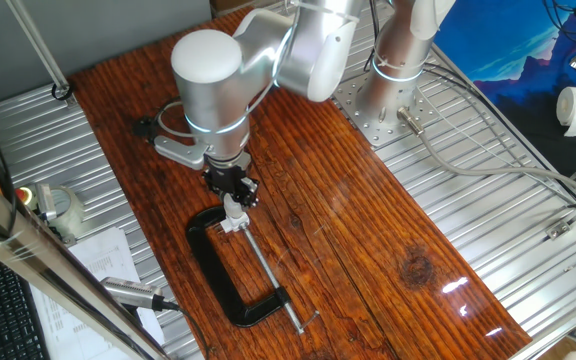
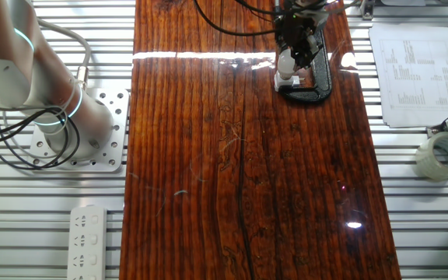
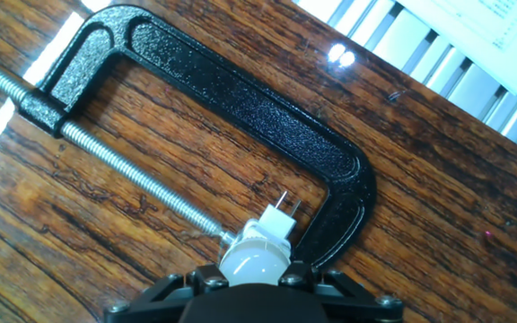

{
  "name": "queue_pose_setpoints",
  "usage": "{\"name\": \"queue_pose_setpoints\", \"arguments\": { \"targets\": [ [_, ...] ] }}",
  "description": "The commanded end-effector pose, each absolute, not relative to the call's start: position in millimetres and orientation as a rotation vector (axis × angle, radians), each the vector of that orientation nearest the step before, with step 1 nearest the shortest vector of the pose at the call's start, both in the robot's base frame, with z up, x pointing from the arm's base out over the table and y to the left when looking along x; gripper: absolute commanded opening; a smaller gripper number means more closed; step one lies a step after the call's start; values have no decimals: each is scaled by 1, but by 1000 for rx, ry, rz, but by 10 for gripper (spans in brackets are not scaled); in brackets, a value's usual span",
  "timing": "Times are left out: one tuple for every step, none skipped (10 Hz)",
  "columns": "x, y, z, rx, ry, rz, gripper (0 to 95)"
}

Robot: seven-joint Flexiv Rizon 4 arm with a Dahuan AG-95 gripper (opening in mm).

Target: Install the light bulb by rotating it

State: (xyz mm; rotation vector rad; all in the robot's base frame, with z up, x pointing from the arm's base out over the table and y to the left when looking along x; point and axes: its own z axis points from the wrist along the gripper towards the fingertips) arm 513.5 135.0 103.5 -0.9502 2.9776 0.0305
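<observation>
The dark, striped wooden worktop (image 1: 368, 260) lies under me, set on a ribbed metal frame. On it rests the big black C-clamp (image 3: 240, 99), lying flat, its long threaded screw (image 3: 124, 170) running across the open mouth toward the closed end of the frame. My silver arm (image 1: 213, 80) bends down over that end of the clamp. My gripper (image 1: 231, 186) points at the wood just above the clamp's jaw, its fingers closed around the light bulb (image 3: 253, 261); in the hand view the bulb's rounded pale head sits right between my black fingertips. The bulb stands on a small white socket block (image 3: 276, 224), which is pinched between the tip of the screw and the inner face of the clamp frame. Two thin metal prongs (image 3: 287, 205) stick out of the block's far side.
</observation>
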Motion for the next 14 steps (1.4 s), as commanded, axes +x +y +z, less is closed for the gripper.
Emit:
{"name": "queue_pose_setpoints", "arguments": {
  "targets": [
    [513, 135, 102, -933, 2985, 33, 380],
    [513, 135, 103, -918, 2990, 34, 380],
    [513, 135, 103, -907, 2993, 35, 380],
    [513, 135, 102, -877, 3002, 37, 380],
    [513, 135, 102, -855, 3010, 36, 380],
    [513, 135, 103, -835, 3017, 37, 380],
    [514, 135, 103, -821, 3022, 38, 380],
    [514, 135, 103, -786, 3034, 40, 380],
    [514, 135, 103, -761, 3041, 40, 380],
    [514, 135, 103, -733, 3049, 40, 380],
    [514, 135, 103, -706, 3056, 40, 380],
    [514, 135, 103, -671, 3064, 40, 380],
    [514, 135, 103, -614, 3075, 46, 380],
    [514, 135, 103, -586, 3081, 48, 380]
  ]
}}
